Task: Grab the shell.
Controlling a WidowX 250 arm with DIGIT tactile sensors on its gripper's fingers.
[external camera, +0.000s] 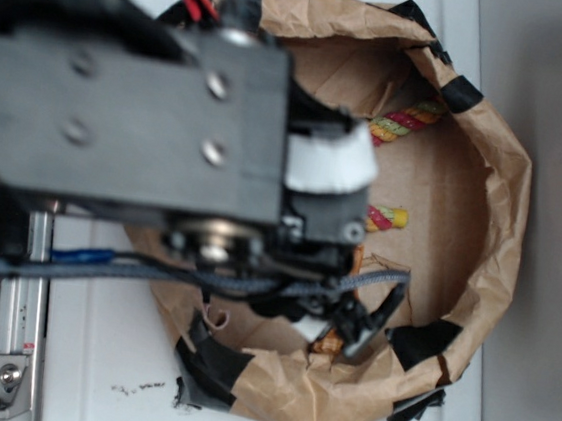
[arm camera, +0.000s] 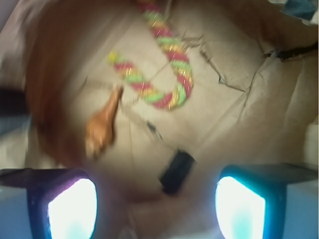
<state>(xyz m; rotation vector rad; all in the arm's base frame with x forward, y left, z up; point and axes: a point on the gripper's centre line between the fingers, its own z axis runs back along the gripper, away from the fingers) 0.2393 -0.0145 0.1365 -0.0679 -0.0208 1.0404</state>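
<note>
A shallow bowl of crumpled brown paper [external camera: 499,193], its rolled rim patched with black tape, sits on a white tabletop [external camera: 94,362], and its creased floor carries everything else. In the wrist view the small glossy orange-brown spiral shell [arm camera: 102,124] lies on that floor just left of the curved red-yellow-green twisted rope [arm camera: 164,74], its pointed spire aimed up towards the rope's short end, with a small black block [arm camera: 177,171] lying on the paper below and to the right of it. The claw [arm camera: 157,209] hangs wide above the bowl holding nothing, its two pale pads [arm camera: 72,206] at the bottom of that view, well apart from the shell.
</note>
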